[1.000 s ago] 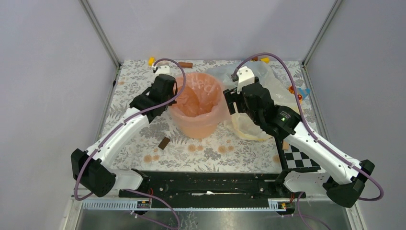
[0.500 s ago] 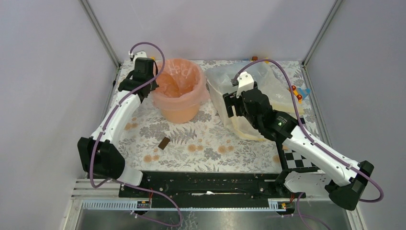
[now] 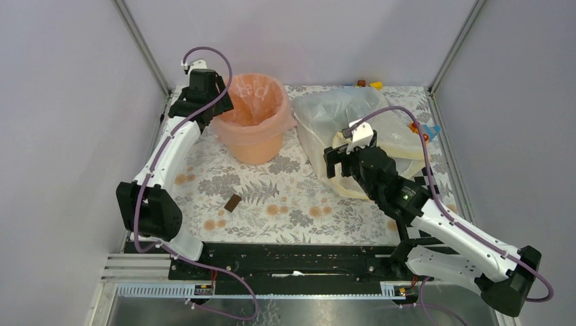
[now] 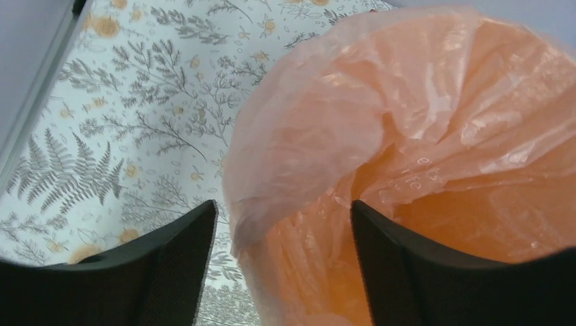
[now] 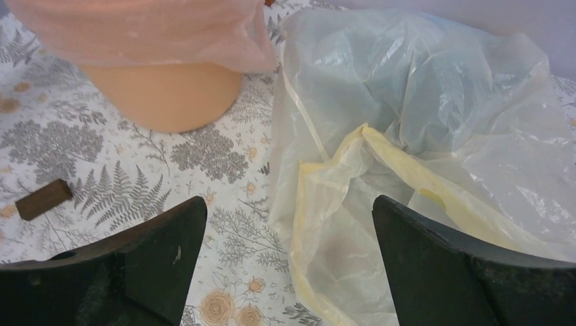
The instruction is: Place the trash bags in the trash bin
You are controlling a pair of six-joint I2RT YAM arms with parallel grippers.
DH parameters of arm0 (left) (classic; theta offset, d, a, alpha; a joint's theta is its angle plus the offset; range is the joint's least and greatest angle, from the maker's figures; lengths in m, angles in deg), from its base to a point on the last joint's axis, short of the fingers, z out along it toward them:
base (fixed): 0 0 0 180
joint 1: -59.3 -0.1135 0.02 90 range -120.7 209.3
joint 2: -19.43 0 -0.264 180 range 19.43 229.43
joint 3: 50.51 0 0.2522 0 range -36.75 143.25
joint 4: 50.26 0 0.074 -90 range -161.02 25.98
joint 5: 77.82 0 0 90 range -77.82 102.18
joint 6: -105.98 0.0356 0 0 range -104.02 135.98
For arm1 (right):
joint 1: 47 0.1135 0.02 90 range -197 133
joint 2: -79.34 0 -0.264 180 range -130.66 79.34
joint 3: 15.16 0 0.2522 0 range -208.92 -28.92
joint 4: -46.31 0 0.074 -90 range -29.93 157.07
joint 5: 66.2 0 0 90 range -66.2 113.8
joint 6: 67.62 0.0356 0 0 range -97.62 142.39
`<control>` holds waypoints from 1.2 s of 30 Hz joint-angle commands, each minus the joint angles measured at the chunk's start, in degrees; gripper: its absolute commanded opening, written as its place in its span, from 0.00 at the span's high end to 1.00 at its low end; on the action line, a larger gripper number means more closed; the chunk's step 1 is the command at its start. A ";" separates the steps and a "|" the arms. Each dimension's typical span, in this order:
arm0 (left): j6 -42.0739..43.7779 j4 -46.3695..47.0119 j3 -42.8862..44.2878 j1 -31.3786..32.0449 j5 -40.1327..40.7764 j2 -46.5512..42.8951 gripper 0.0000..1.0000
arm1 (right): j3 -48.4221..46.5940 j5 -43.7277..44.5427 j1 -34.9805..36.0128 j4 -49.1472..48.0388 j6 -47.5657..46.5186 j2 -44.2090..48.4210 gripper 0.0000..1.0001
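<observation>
The peach-orange trash bin [image 3: 255, 148] stands at the back left of the table. The pink trash bag [image 3: 254, 107] lines it and folds down over the rim. My left gripper [image 3: 219, 107] is at the bin's left rim. In the left wrist view it [image 4: 284, 234] is open, its fingers [image 4: 180, 261] either side of the bag's draped edge [image 4: 299, 149] without pinching it. My right gripper [image 3: 333, 165] hangs open right of the bin, over the floral table and the edge of the pale yellow bag [image 5: 339, 224], with nothing held. The bin [image 5: 170, 95] and pink bag [image 5: 136, 27] show at the right wrist view's top left.
A clear whitish bag [image 3: 346, 109] and the pale yellow bag [image 3: 353, 185] lie heaped at the back right. A small brown block [image 3: 233, 202] lies on the near left of the table. Small coloured toys [image 3: 424, 130] sit near the right wall.
The bin with the pink bag has slid toward the back left with my left arm. My left gripper has opened off the bag. My right gripper has drawn back toward me and widened.
</observation>
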 commanded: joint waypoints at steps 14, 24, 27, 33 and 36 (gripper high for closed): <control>-8.11 13.84 -23.05 2.23 -15.13 -31.61 0.01 | 18.59 3.83 -0.27 -13.73 -2.77 16.89 0.00; -17.71 21.46 -55.78 3.29 -7.80 -60.31 0.01 | 31.88 7.90 -0.25 -17.17 7.37 22.50 0.00; -19.57 25.00 -62.91 3.34 -7.52 -64.07 0.01 | 34.42 11.44 -0.30 -16.95 10.34 22.22 0.01; -17.47 32.42 -68.70 3.34 -7.63 -60.01 0.01 | 37.68 9.34 -4.94 -20.24 13.29 20.70 0.06; -16.86 35.05 -69.77 3.42 -8.05 -57.75 0.01 | 38.23 4.92 -11.54 -21.08 15.02 20.71 0.05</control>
